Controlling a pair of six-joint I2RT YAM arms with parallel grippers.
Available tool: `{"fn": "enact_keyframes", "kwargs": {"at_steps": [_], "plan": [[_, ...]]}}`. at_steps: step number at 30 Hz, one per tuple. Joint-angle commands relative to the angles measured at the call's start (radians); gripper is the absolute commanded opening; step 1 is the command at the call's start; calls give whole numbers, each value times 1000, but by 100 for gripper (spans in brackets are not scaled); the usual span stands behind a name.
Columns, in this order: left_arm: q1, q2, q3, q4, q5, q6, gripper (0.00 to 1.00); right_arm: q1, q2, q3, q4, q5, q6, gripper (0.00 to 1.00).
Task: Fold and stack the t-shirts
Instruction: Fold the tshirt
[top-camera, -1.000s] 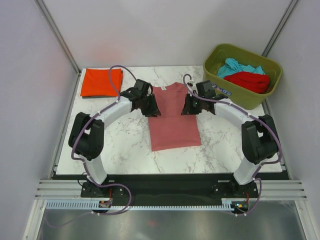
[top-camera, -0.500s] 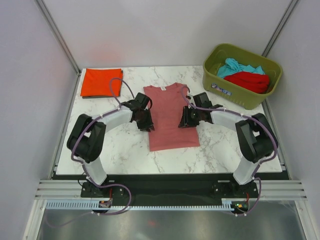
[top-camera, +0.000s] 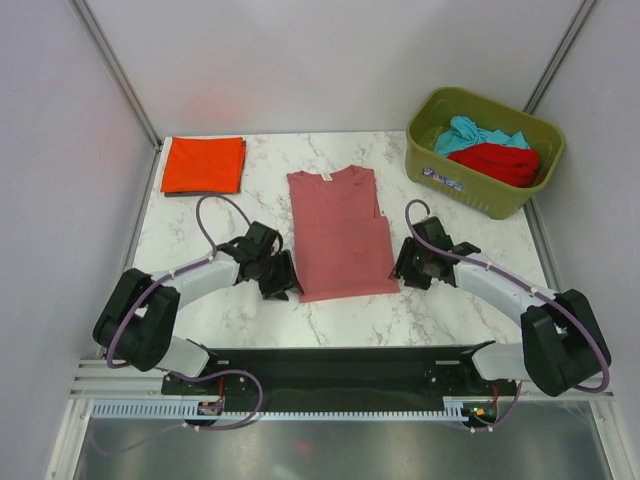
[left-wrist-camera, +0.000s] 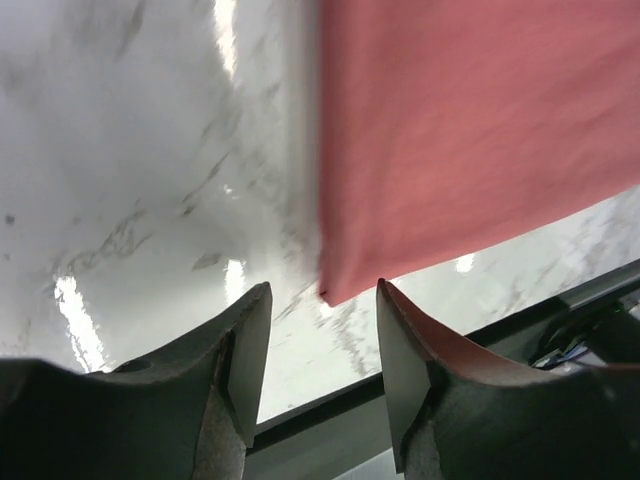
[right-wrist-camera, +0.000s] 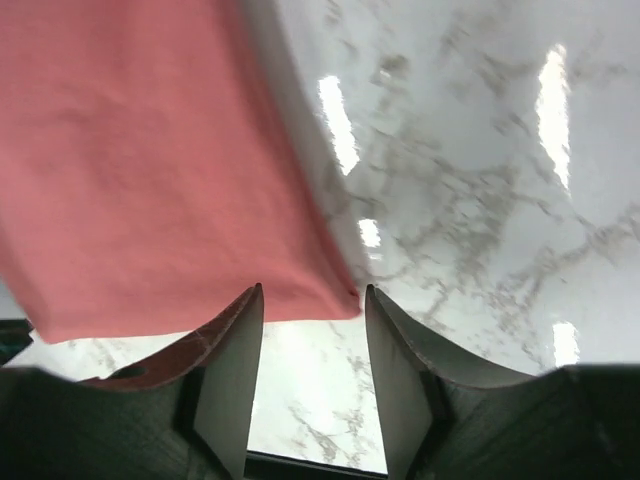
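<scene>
The dusty pink t-shirt (top-camera: 340, 235) lies flat on the counter (top-camera: 450, 310), folded into a long narrow strip with its sleeves tucked in and its collar at the far end. Its near hem sits between the two pairs of jaws, one pair at each near corner.

The left arm (top-camera: 205, 272) reaches low across the counter. Its jaws stand parted and hold nothing. In the left wrist view, the shirt's near left corner lies just ahead of the gap between the two fingers (left-wrist-camera: 245, 360), on the bare marble and not clamped. The right arm (top-camera: 490, 280) mirrors it. Its jaws are likewise spread and empty, with the near right corner of the shirt just ahead of the gap, closer to the right-hand finger (right-wrist-camera: 395, 380).

Well beyond the left jaws, at the far left corner of the counter, a bright orange-red t-shirt (top-camera: 203, 165) rests as a neat folded square. Well beyond the right jaws, at the far right, the olive-green bin (top-camera: 480, 192) holds a crumpled teal t-shirt (top-camera: 470, 132) and a bright red t-shirt (top-camera: 497, 163) side by side.
</scene>
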Motion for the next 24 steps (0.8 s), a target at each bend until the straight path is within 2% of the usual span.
{"fn": "enact_keyframes", "kwargs": {"at_steps": [1, 10, 20, 21, 22, 24], "plan": [[-2, -33, -100, 141, 75, -78, 57, 0, -49, -52, 0, 70, 94, 54], [-8, -36, -180, 152, 64, -96, 58, 2, -56, -175, 149, 43, 126, 55], [-20, -21, -183, 152, 64, -96, 58, 0, -50, -257, 188, 43, 147, 51], [-20, -22, -186, 191, 51, -144, 30, 0, -56, -261, 188, 41, 147, 51], [-20, -25, -191, 204, 51, -147, 29, 0, -63, -262, 185, 41, 147, 50], [-22, -26, -191, 204, 37, -149, 19, 0, -84, -280, 183, 43, 152, 48]]}}
